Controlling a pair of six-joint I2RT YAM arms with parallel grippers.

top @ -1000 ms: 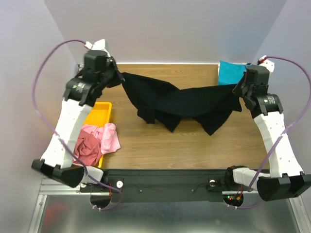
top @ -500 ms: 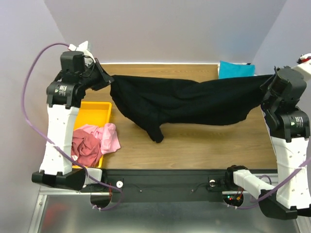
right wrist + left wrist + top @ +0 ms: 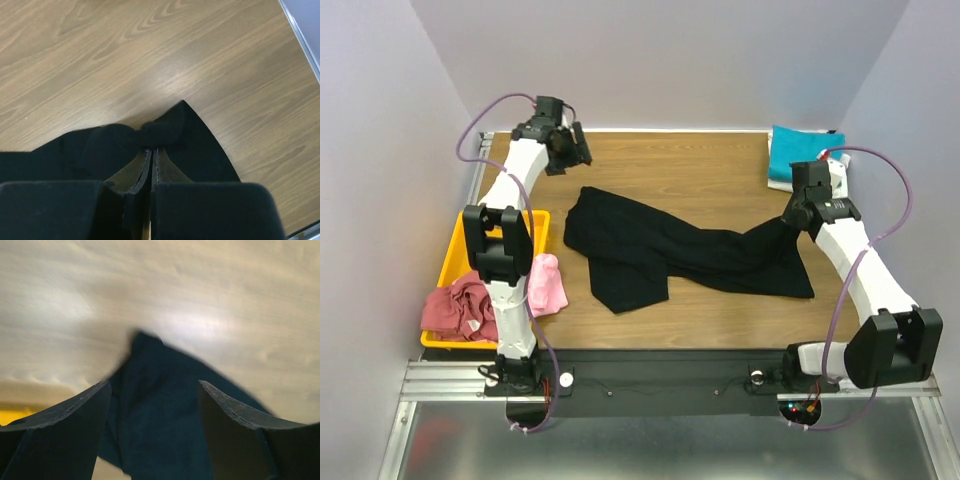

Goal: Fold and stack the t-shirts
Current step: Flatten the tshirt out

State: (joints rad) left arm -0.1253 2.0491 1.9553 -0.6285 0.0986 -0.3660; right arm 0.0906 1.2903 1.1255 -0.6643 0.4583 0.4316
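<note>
Taking the black t-shirt (image 3: 660, 250) as the reference: far to its left the yellow tray (image 3: 457, 255) holds a crumpled dusty red shirt (image 3: 455, 308), with a pink shirt (image 3: 548, 285) spilling over the tray's edge toward it. Above the black shirt's far-left corner hangs the left hand (image 3: 154, 386), fingers spread and nothing between them. The shirt itself lies rumpled on the desk (image 3: 700, 170), doubled over on its left and not yet flat. At its right end the right hand (image 3: 151, 152) is pinching a fold of the black cloth. Past that end, at the far right corner, sits a folded teal shirt (image 3: 798, 150). The risk, as I read it (only one end is gripped): any pull from the right would drag the loose left end and bunch it further, and a fresh left grasp could catch two layers, spoiling the fold.
</note>
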